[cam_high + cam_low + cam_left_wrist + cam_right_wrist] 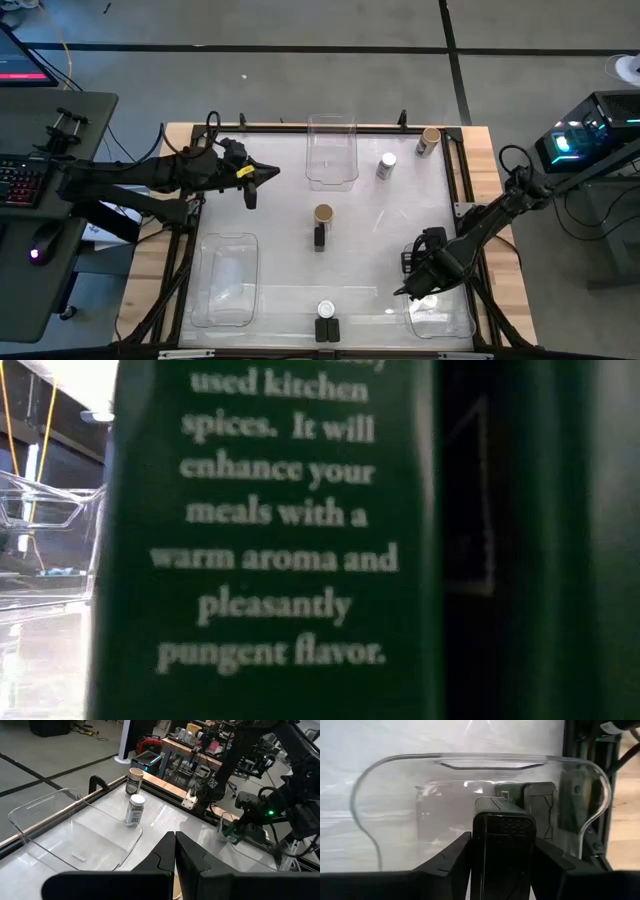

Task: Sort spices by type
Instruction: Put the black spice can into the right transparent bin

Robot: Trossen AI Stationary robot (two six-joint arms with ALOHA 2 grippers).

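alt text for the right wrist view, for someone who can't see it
A small black rectangular spice box stands upright between the right gripper's two dark fingers, at the rim of a clear plastic bin. More dark boxes show through the bin's wall, already inside.
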